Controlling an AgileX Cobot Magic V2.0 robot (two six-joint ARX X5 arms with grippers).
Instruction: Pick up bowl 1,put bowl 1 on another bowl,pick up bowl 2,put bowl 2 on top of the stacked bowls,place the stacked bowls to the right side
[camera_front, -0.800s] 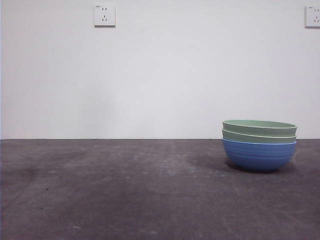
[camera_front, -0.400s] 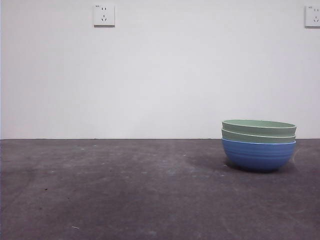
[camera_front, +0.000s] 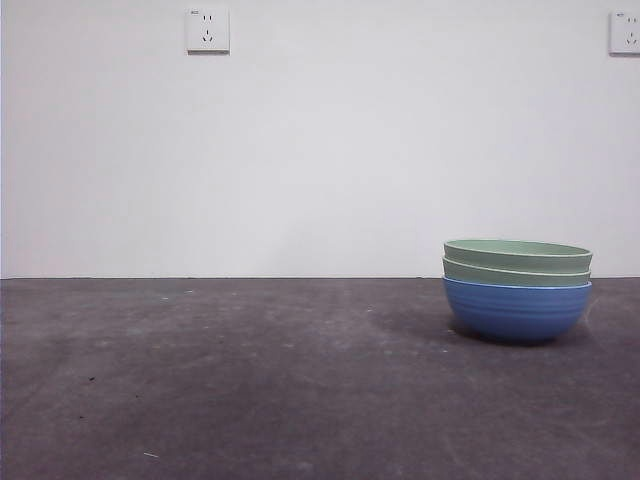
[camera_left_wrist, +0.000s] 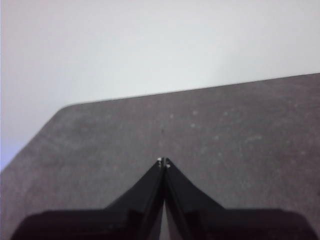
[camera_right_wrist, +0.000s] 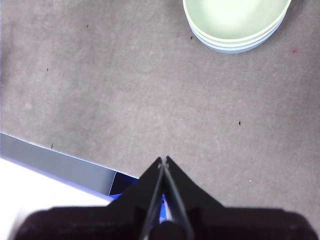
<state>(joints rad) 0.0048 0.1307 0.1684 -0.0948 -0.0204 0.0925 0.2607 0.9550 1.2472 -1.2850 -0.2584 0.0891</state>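
Stacked bowls, two pale green nested in the blue bowl, are seen at four o'clock on the table. Nearer them, well apart, the right gripper is closed and empty; likewise the left gripper.

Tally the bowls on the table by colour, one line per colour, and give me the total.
Pale green bowls: 2, the top one nested in the second
Blue bowl: 1, at the bottom of the stack
Total: 3 bowls, all in one stack
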